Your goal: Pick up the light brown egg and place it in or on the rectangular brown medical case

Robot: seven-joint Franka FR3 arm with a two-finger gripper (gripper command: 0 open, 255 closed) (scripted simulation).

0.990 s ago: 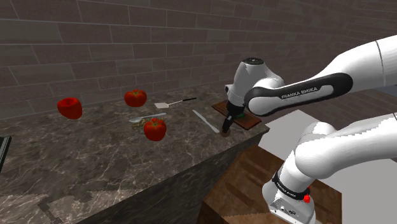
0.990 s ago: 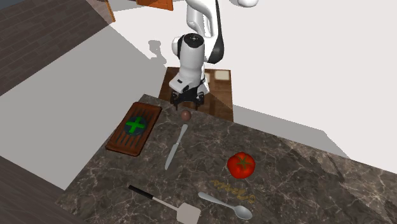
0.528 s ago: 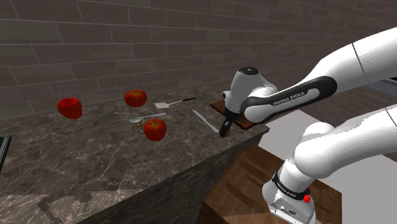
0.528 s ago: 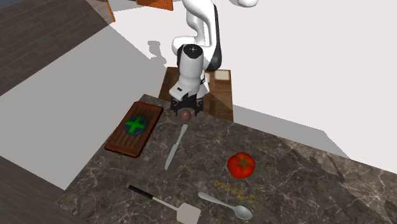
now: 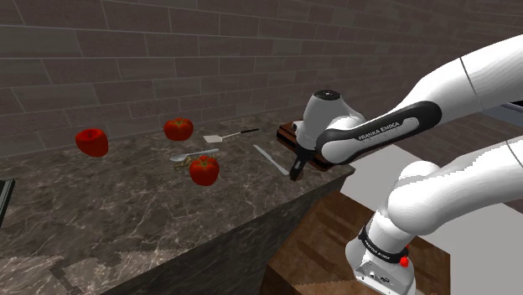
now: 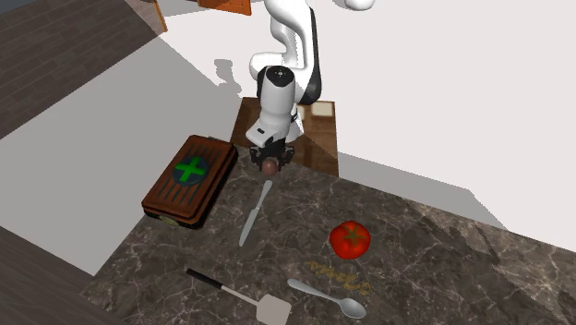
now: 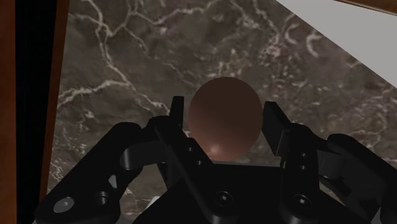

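While your pincer [image 6: 270, 162] hangs straight down over the edge of the desk [image 6: 415, 249] nearest the stand, its two black fingers [image 7: 177, 121] stand open on opposite sides of the egg [image 7: 224, 121], not yet clamped on it. In the wrist view you see the egg round and reddish brown, with dark veined marble behind it. The egg rests on the desk.

The brown rectangular case [image 6: 189, 180] lies on the desk to the second exterior view's left of the egg, near it but apart. Its lid carries a green cross on a dark round patch. A grey knife [image 6: 256, 212] lies just beyond the egg and runs away from the stand.

Farther along the desk you have a red tomato [image 6: 350, 238], a spoon [image 6: 328, 297] and a spatula [image 6: 235, 295] with a black handle, all well apart from the egg. In the shoulder view the white arm covers much of the case.
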